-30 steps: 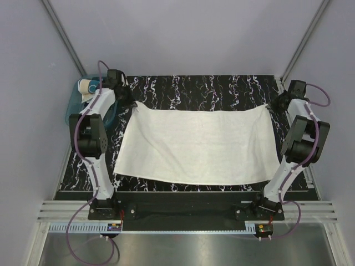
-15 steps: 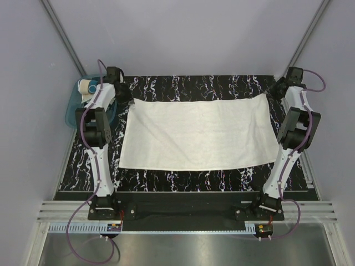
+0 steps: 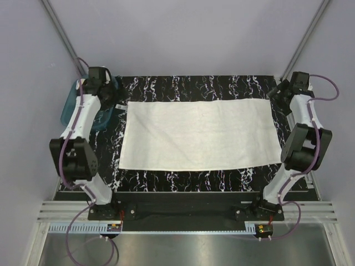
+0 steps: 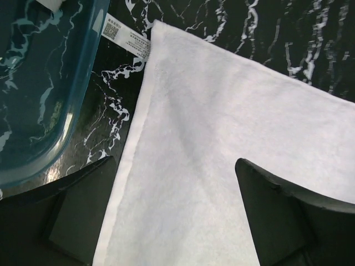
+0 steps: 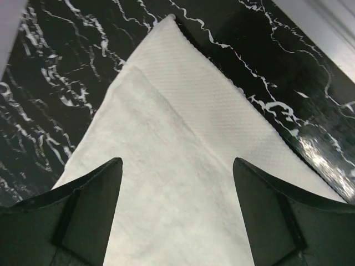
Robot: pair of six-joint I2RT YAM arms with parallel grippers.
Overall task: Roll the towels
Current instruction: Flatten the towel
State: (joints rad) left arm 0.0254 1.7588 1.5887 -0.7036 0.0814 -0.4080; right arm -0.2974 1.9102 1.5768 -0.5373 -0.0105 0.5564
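White towel (image 3: pixel 197 133) lies flat, left hand (image 4: pixel 172 166) and right hand (image 5: pixel 177 163) spread over its far corners; tub (image 4: pixel 33 111) partly hidden.

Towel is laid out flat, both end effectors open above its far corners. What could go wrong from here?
1. The far-left corner of the white towel lies beside the teal tub; the left end effector may knock the tub on regrasping.
2. Under the right end effector the corner looks layered, so a roll could start uneven.
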